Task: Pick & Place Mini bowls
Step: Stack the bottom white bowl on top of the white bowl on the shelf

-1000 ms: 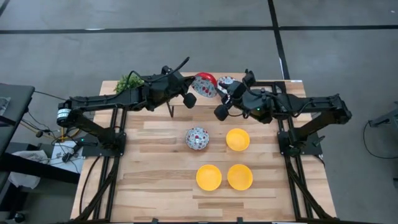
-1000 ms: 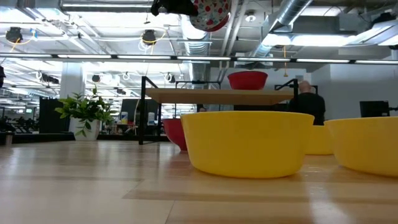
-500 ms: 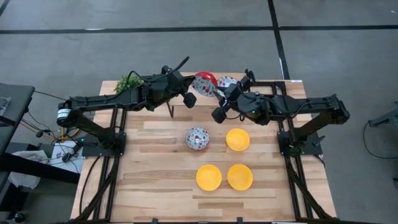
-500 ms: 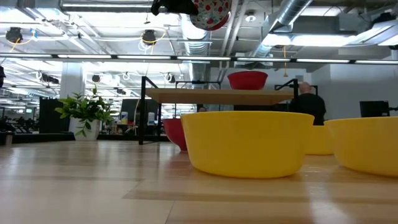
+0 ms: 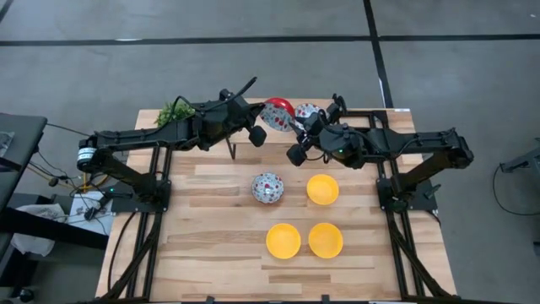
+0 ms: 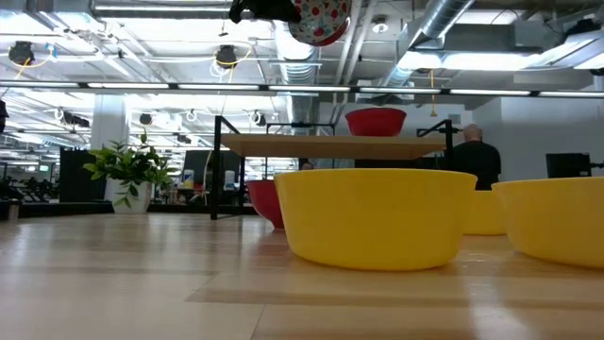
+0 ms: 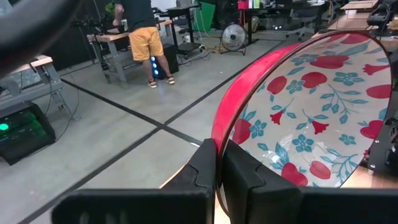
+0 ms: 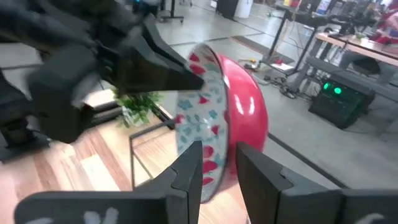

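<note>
My left gripper [image 5: 261, 128] is shut on a floral bowl [image 5: 277, 115], red outside, held high over the table's far middle. The bowl also shows in the low view [image 6: 319, 19]. My right gripper [image 5: 299, 139] is open right next to that bowl. In the right wrist view its fingers [image 8: 186, 171] stand on either side of the bowl's edge [image 8: 205, 158]. A second floral bowl [image 5: 308, 111] sits on the raised shelf [image 6: 330, 144]. A third floral bowl [image 5: 267, 187] and three yellow bowls [image 5: 322, 189] [image 5: 283, 241] [image 5: 326, 240] stand on the table. My left gripper pinches the bowl's rim [image 7: 217, 140], one finger inside the bowl and one on its red outside. The bowl is lifted clear and tipped on its side, its floral inside facing the table's near side. Whether my right gripper touches the bowl, I cannot tell.
The wooden shelf on dark legs [image 6: 219, 165] spans the table's far edge. A potted plant [image 5: 175, 112] stands at the far left. The near left part of the table [image 5: 194, 245] is bare wood. A person [image 6: 477, 156] stands in the room beyond.
My right gripper has crept a little toward the table's left, closer to the floral bowl held by my left gripper. The bowl and my left gripper have kept still.
</note>
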Controlling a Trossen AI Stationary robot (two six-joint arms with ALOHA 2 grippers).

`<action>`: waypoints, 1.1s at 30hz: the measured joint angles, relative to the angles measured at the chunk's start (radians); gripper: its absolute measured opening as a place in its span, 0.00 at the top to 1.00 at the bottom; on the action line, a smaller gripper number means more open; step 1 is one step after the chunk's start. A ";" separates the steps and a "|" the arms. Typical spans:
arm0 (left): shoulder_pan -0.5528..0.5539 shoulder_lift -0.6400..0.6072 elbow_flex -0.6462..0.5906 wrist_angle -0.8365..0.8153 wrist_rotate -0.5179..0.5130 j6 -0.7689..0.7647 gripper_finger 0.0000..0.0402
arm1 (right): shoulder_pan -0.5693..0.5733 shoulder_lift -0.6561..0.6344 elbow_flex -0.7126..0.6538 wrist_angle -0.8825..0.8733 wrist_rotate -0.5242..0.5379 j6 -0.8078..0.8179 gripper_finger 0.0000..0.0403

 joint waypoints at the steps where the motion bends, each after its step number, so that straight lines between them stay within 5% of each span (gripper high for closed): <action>1: -0.003 0.000 0.000 0.000 0.000 0.000 0.98 | -0.004 0.000 0.000 -0.003 -0.001 0.006 0.78; 14: -0.005 0.000 -0.001 0.007 0.019 0.000 0.98 | -0.021 0.000 0.000 -0.015 -0.004 0.008 0.79; 24: -0.004 0.000 -0.001 0.008 0.022 -0.009 0.98 | -0.028 0.000 0.000 -0.015 0.005 0.006 0.98; 33: -0.011 0.000 -0.001 0.014 0.025 -0.009 0.98 | -0.033 -0.002 0.000 -0.015 0.005 0.008 1.00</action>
